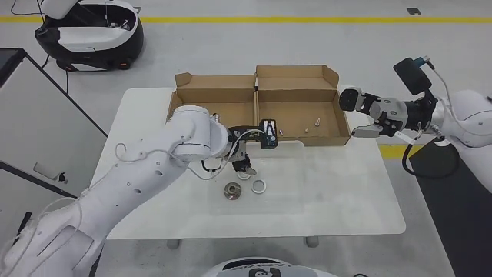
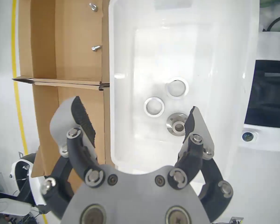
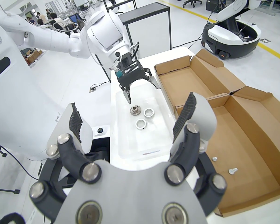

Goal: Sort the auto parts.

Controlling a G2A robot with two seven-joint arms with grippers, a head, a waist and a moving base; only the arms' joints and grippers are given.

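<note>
Holds the left hand (image 2: 135, 104) wide open, empty, over the clear tray (image 1: 330, 177) at 6 o'clock of the cardboard box (image 1: 296, 73). Has two rings (image 2: 145, 107) and a flanged hub (image 2: 171, 120) lying in that tray. Holds the right hand (image 3: 132, 100) wide open, empty, at 3 o'clock of the box.

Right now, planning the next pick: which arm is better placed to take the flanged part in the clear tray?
I'd say left. The left gripper, open, hangs over the clear tray, above and a little to the side of the flanged part. The right gripper, also open, sits by the cardboard box's end, clearly farther away.
</note>
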